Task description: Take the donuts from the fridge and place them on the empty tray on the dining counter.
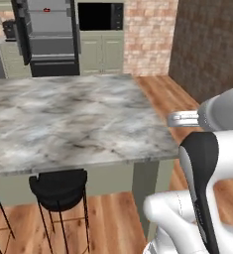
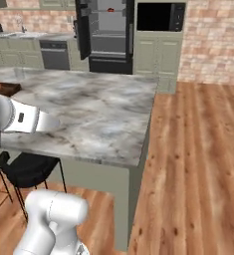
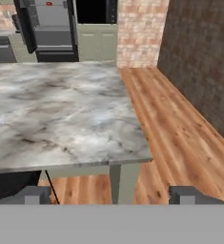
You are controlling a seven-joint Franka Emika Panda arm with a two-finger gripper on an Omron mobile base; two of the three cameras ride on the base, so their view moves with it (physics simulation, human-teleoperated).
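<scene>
From the left base camera, you are looking across the dining counter [image 1: 73, 119] at the fridge [image 1: 48, 34], standing open far behind, something small and red on a shelf. From the right, a brown tray [image 2: 4, 88] is edging the counter. In the hand view, the gripper [image 3: 111, 195] is hanging wide open, empty; fetching is all ahead.
</scene>
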